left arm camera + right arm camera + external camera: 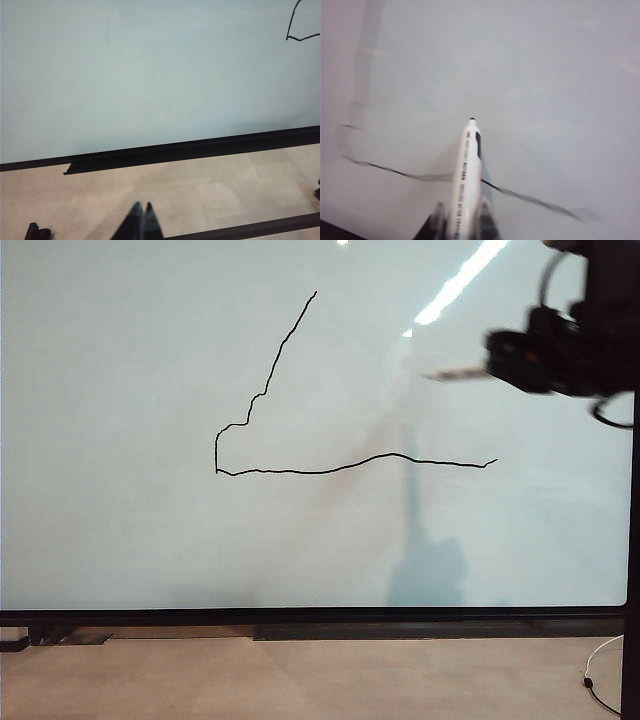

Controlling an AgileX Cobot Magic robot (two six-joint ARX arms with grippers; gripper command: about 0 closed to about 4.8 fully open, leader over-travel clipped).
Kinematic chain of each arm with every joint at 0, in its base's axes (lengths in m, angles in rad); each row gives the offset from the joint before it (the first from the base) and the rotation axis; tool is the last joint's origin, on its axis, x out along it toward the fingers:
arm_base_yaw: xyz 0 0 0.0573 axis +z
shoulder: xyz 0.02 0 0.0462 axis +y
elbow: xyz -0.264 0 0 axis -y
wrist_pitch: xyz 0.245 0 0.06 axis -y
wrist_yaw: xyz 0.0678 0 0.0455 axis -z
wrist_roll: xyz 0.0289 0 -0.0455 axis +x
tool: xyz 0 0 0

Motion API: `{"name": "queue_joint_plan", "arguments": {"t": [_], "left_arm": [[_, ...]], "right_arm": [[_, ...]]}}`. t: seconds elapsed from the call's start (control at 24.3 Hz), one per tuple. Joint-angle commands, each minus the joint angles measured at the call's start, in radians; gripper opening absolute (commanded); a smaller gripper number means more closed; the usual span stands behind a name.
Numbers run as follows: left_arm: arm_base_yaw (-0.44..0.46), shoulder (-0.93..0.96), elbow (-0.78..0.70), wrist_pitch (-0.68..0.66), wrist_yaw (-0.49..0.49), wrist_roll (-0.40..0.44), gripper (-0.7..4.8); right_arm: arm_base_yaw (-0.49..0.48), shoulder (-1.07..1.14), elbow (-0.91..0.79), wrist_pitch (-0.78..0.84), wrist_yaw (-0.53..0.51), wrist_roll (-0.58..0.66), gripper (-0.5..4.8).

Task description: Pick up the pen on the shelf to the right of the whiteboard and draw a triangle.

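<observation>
The right gripper [478,371], jaws clenched on the pen [467,175], aims its long axis at the whiteboard [120,390], the unfinished triangle [262,396] lying below and beyond the tip, while the left gripper [141,220], jaws closed, rests farther off.

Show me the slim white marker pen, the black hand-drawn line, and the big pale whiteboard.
Slim white marker pen [466,180]: right wrist view, mid-barrel.
Black hand-drawn line [300,472]: exterior view, on its base stroke.
Big pale whiteboard [120,390]: exterior view, bare surface.
</observation>
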Motion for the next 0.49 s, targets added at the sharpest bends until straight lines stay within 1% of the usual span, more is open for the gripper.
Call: {"name": "queue_joint_plan", "arguments": {"t": [0.04, 0.16, 0.25, 0.37, 0.49], "left_arm": [[0.000, 0.000, 0.003, 0.011, 0.003, 0.001, -0.05], [-0.001, 0.000, 0.003, 0.011, 0.003, 0.001, -0.05], [0.000, 0.000, 0.003, 0.011, 0.003, 0.001, -0.05], [0.000, 0.000, 0.003, 0.011, 0.003, 0.001, -0.05], [0.000, 0.000, 0.003, 0.011, 0.003, 0.001, -0.05]], "right_arm": [[0.043, -0.007, 0.081, -0.006, -0.004, -0.002, -0.05], [0.072, -0.005, 0.173, -0.095, -0.011, -0.011, -0.05], [0.092, -0.005, 0.227, -0.146, -0.013, -0.040, -0.05], [0.110, -0.004, 0.278, -0.182, -0.014, -0.063, -0.05], [0.116, -0.002, 0.292, -0.188, -0.020, -0.065, -0.05]]}}
